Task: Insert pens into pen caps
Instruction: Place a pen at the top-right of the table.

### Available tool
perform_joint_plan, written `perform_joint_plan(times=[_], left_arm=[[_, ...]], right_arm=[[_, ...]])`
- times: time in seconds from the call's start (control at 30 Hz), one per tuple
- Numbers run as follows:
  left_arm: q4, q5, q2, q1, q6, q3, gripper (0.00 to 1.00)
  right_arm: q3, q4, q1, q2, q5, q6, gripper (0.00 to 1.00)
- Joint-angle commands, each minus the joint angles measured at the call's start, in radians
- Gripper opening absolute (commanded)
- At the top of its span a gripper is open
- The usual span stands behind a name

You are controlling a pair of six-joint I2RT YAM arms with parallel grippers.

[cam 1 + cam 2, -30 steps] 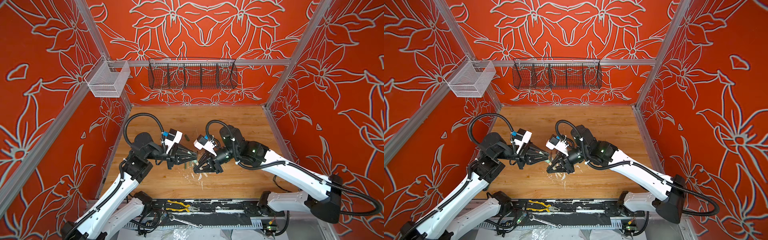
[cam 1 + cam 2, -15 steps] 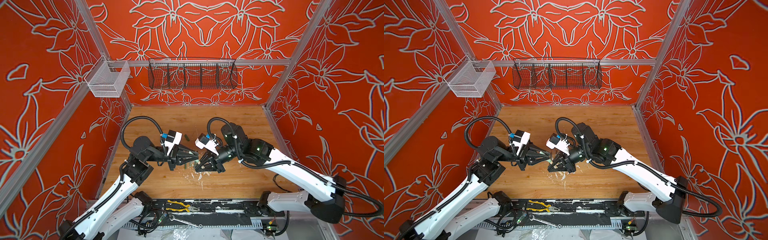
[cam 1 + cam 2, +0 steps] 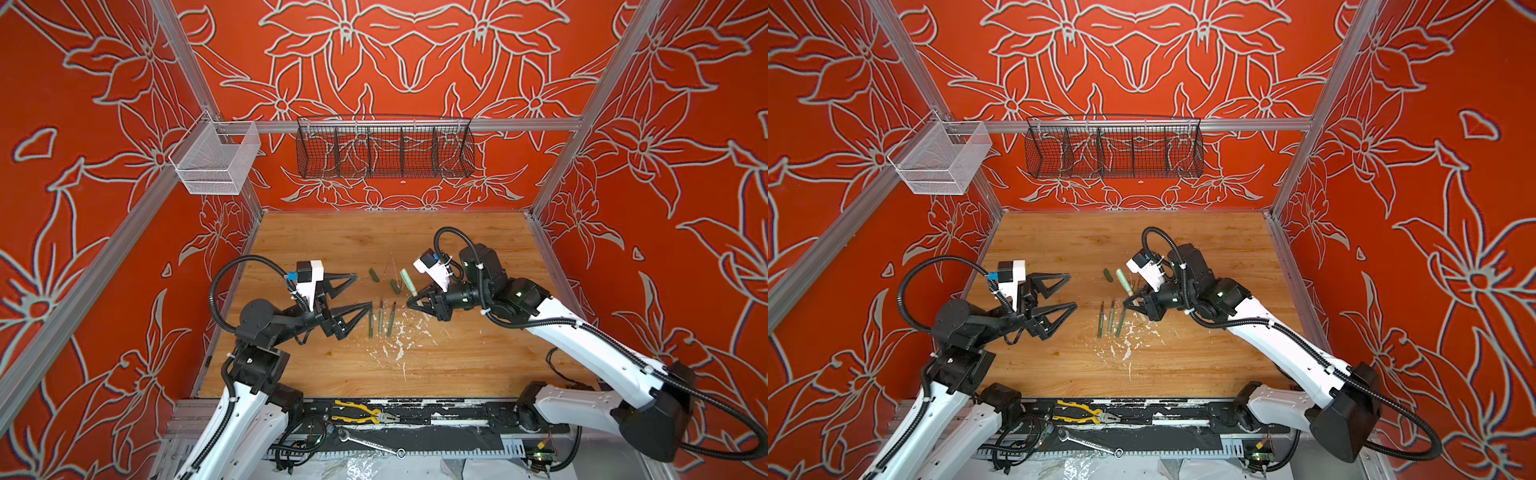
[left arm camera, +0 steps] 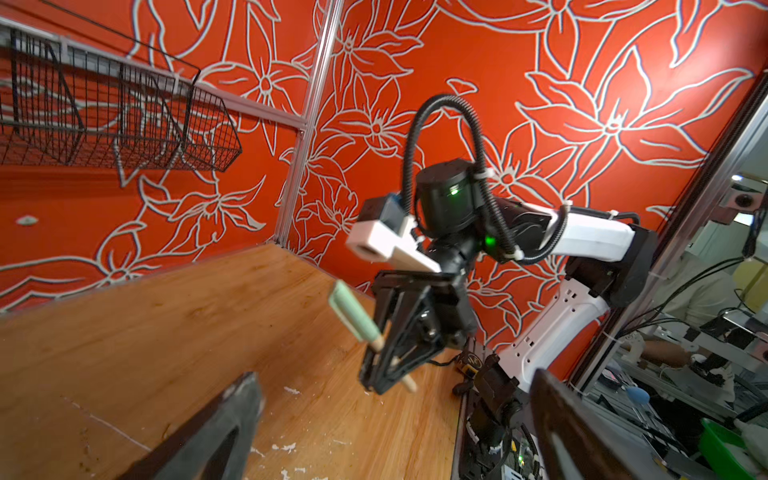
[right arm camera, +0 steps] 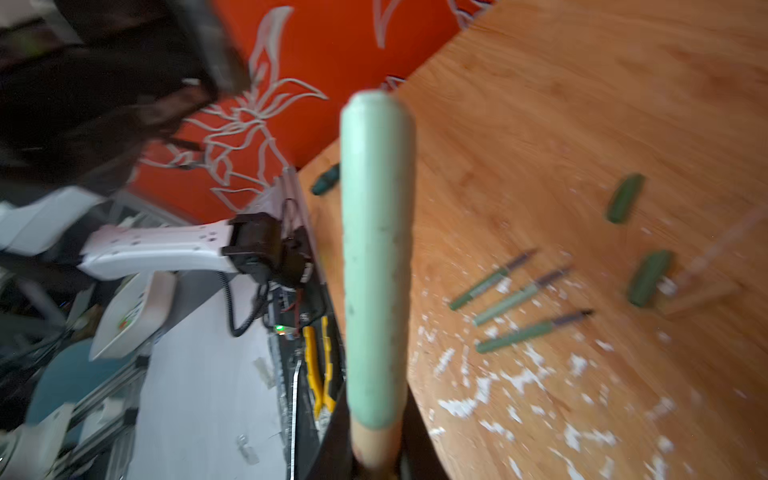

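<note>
The right claw (image 3: 409,305) is clenched on a thin tan pen (image 4: 376,341), gripping its bare shaft. The pen slants over the wooden desk (image 3: 332,241) with its capped end uppermost. A pale green round-ended pen cap (image 3: 406,278) sits over that upper end, and a short stretch of tan shaft shows between the cap's mouth and the claw's fingers.

The left claw (image 3: 363,289) is released. Its jaws stand wide apart with nothing between them, over the desk's left half and well apart from the capped pen.

Between the two claws, near the middle of the desk, three thin green pens (image 3: 380,319) lie flat, side by side and close together. Their dark pointed tips are turned toward the desk's far edge.

Nearer the far edge than these pens lie two stubby caps. One dark green pen cap (image 3: 374,275) lies by itself. A second dark green cap (image 3: 395,286) lies just beside the right claw's fingers.

White flecks (image 3: 399,345) are scattered on the wood between the pens and the front edge.

Along the front edge, on a black rail, lie yellow-handled pliers (image 3: 361,411) and a steel wrench (image 3: 365,439).
</note>
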Motion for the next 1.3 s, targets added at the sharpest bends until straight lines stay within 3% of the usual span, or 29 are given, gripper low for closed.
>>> perform_joint_plan(times=[0.0, 0.07, 0.17, 0.47, 0.53, 0.73, 0.97, 1.27], left_arm=[[-0.118, -0.05, -0.026, 0.005, 0.049, 0.017, 0.98], [-0.159, -0.065, -0.038, 0.006, 0.069, 0.014, 0.98], [-0.191, -0.077, -0.029, 0.005, 0.08, 0.014, 0.98], [-0.219, -0.05, 0.051, 0.005, 0.07, 0.045, 0.98], [-0.211, -0.046, 0.056, 0.005, 0.062, 0.043, 0.98], [-0.184, -0.047, 0.059, 0.005, 0.047, 0.029, 0.98], [-0.171, -0.046, 0.081, 0.005, 0.044, 0.029, 0.98], [-0.167, -0.043, 0.109, 0.005, 0.034, 0.031, 0.98]], right_arm=[[0.019, -0.132, -0.053, 0.096, 0.331, -0.022, 0.0], [0.038, -0.159, -0.092, 0.185, 0.477, -0.027, 0.0], [0.095, -0.167, -0.177, 0.32, 0.572, -0.035, 0.0], [0.273, -0.143, -0.37, 0.66, 0.671, -0.077, 0.0], [0.3, -0.139, -0.399, 0.707, 0.68, -0.07, 0.04], [0.353, -0.142, -0.468, 0.782, 0.641, -0.043, 0.22], [0.385, -0.162, -0.477, 0.83, 0.623, -0.053, 0.24], [0.371, -0.161, -0.474, 0.767, 0.595, -0.048, 0.27]])
